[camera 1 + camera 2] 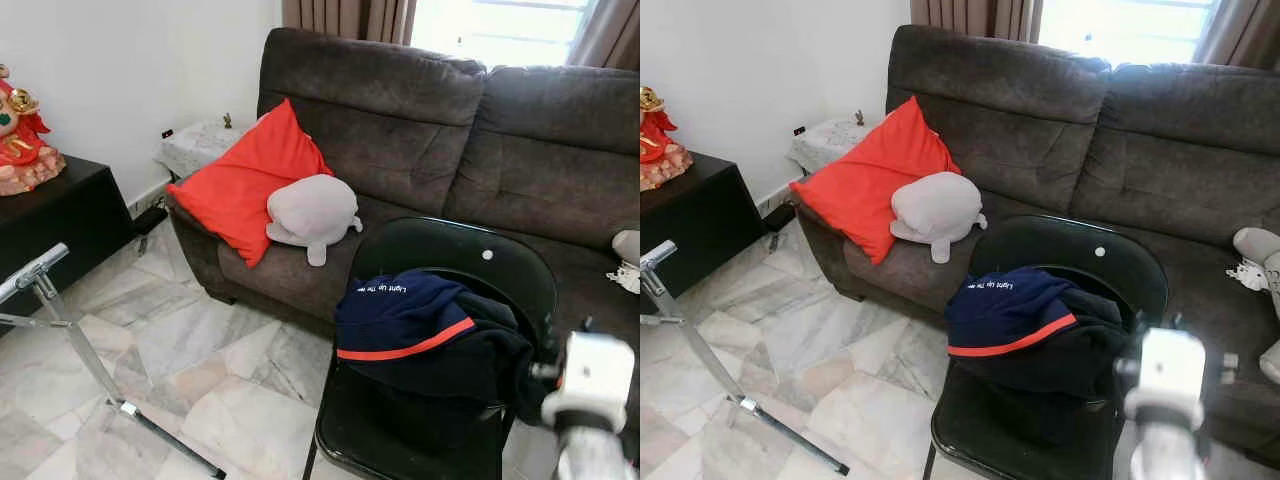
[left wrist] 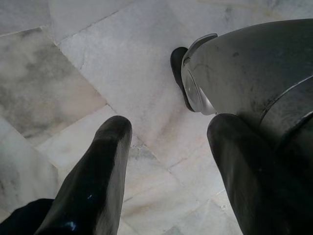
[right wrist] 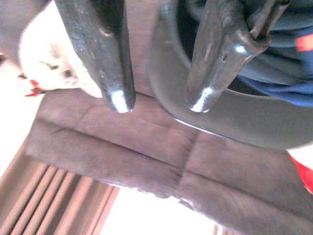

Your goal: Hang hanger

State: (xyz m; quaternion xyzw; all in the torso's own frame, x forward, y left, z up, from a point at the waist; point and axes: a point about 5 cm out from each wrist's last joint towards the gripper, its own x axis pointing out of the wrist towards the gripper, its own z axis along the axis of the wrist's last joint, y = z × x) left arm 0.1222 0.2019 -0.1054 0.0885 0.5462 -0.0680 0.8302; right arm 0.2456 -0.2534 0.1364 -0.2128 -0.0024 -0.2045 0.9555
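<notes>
- Red and gold figurine (image 1: 22, 135), far left edge of the head views, on a black cabinet (image 1: 60, 215); cut off by the frame.
- Silver metal stand with tubular legs (image 1: 70, 340), lower left, on the pale marble-tile floor (image 1: 220, 380); its top runs out of frame.
- Red square cushion (image 1: 245, 180), left of centre, leaning on the arm of the dark brown fabric sofa (image 1: 450, 130); a grey plush toy (image 1: 312, 210) rests touching it.
- Black round-backed plastic chair (image 1: 470, 255), centre right, in front of the sofa; a navy garment with an orange stripe (image 1: 420, 325) lies heaped on its seat. A hanger cannot be made out; any would be hidden under the cloth.
- White plush item (image 1: 1255, 255), right edge, on the sofa seat, partly cut off.
- Right arm, white wrist block, lower right of the head views. Right gripper (image 3: 159, 100): in the right wrist view, fingers narrowly apart, holding nothing, just beside the chair's rim and the garment.
- Left gripper (image 2: 166, 161): in the left wrist view, fingers spread wide, empty, over the floor beside the robot's grey leg (image 2: 249, 73).
</notes>
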